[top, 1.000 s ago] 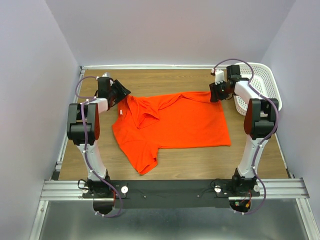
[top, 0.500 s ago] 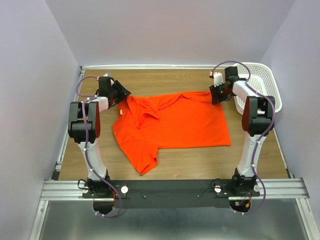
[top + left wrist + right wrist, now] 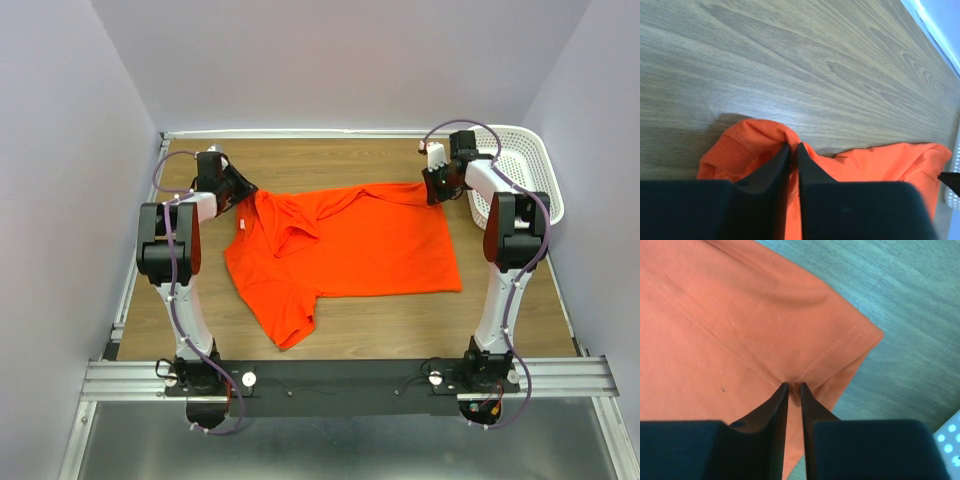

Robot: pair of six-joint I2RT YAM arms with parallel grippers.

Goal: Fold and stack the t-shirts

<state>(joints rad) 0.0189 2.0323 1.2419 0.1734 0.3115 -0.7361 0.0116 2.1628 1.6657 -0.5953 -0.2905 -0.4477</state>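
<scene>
One orange-red t-shirt (image 3: 350, 245) lies spread on the wooden table (image 3: 330, 160), collar to the left, its upper part folded over. My left gripper (image 3: 243, 192) is at the shirt's far left corner, shut on a pinch of the t-shirt (image 3: 760, 145) fabric beside the collar band; the left gripper (image 3: 793, 146) has both fingers pressed together on the cloth. My right gripper (image 3: 434, 190) is at the far right corner, shut on the stitched hem of the t-shirt (image 3: 730, 320). Cloth bunches between the right gripper (image 3: 794, 386) fingertips.
A white perforated basket (image 3: 525, 165) stands at the back right, close behind the right arm. The table's raised back edge (image 3: 300, 133) runs along the grey wall. Bare wood shows in front of the shirt and along the back.
Both grippers have closed on the shirt's far corners. The arms have barely shifted, and the shirt lies as before.
</scene>
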